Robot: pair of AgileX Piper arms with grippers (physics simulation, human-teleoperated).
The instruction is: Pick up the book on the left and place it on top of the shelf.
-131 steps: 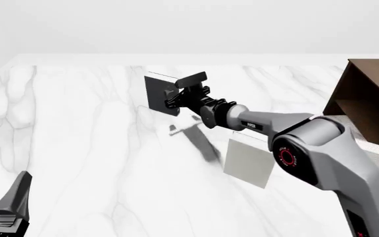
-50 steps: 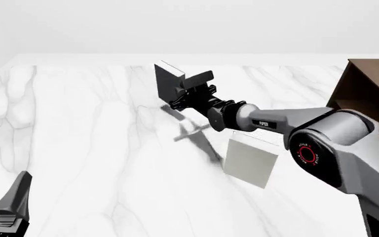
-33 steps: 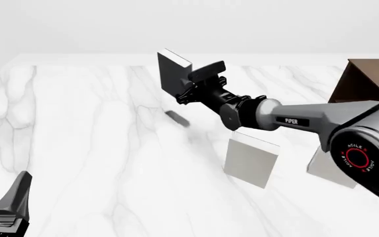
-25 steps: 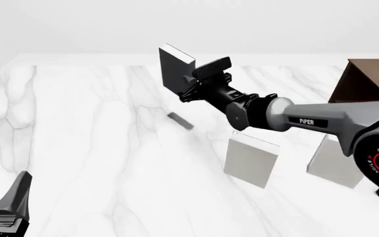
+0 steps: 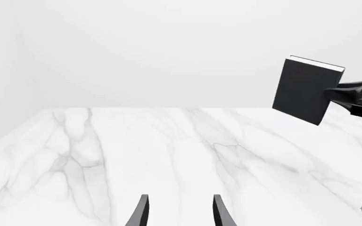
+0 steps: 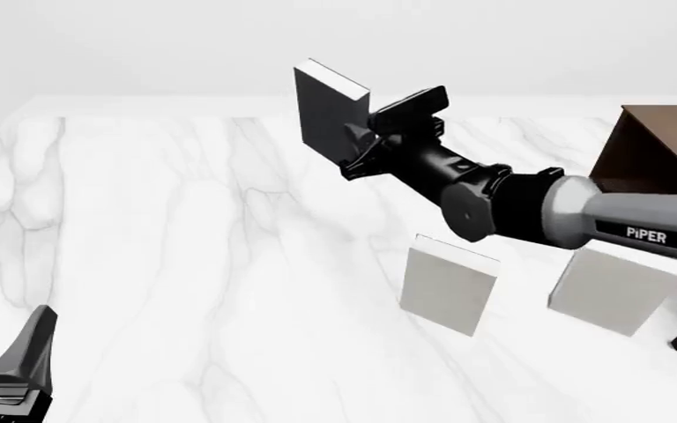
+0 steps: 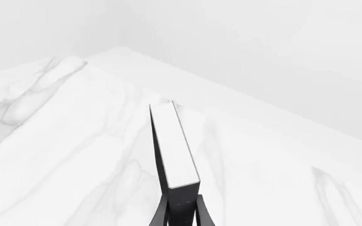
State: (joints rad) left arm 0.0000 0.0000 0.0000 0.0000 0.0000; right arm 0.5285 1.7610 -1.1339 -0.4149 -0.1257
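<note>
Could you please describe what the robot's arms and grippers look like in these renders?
The right arm has a glossy silver-grey forearm marked "PIPER" in white, ending in a black, ribbed wrist section. Its right gripper is black with flat, slim fingers. The left gripper shows two thin, dark, blade-like fingers; in the front view it appears as a dark grey angular piece in the lower corner. No cables are visible.

marble table [image 6: 138,220] — pale books [image 6: 448,289], shelf [image 6: 656,159]
</note>
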